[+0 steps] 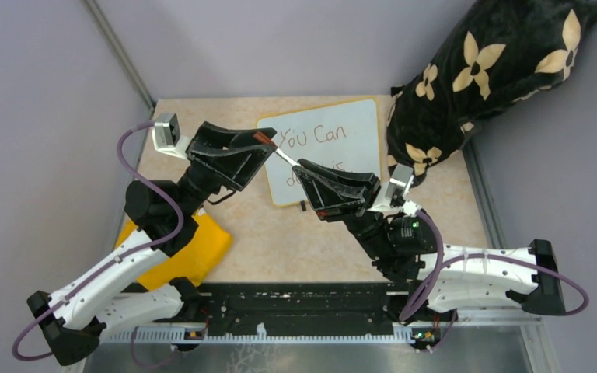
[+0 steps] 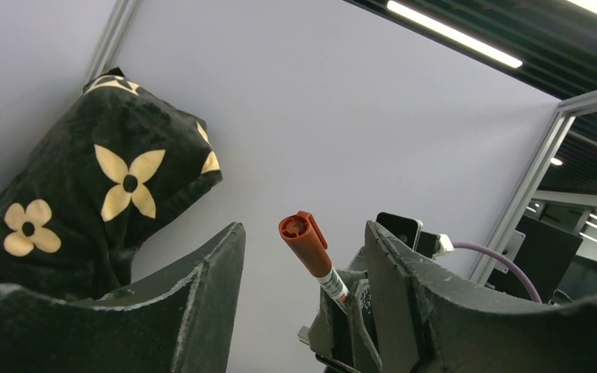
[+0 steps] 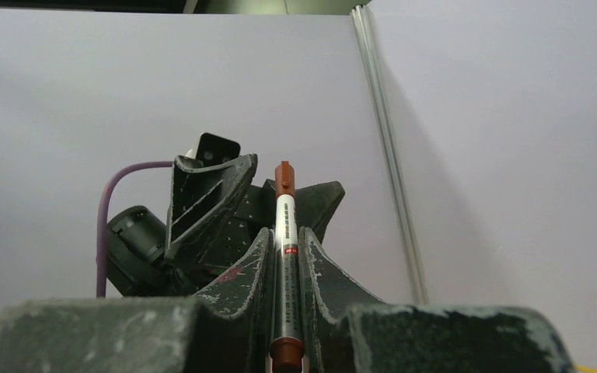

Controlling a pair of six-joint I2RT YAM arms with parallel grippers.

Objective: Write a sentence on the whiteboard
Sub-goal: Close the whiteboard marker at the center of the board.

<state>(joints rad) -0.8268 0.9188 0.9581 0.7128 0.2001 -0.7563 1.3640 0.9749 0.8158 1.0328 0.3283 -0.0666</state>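
The whiteboard [image 1: 357,124] lies flat at the back of the table. The sentence [image 1: 315,137] reads "You Can" on its top line; the second line is mostly hidden under my right gripper. Above the board's near left part, my right gripper [image 1: 305,171] [image 3: 284,237] is shut on a white marker [image 3: 284,225] with a red-brown cap [image 2: 305,245]. The cap end points toward my left gripper [image 1: 260,141] [image 2: 303,229]. That gripper is open, one finger on each side of the cap with gaps showing.
A black pillow with cream flowers [image 1: 482,70] [image 2: 109,202] leans at the back right, close to the board's right edge. A yellow cloth [image 1: 198,249] lies under the left arm. Grey walls enclose the beige table [image 1: 280,241].
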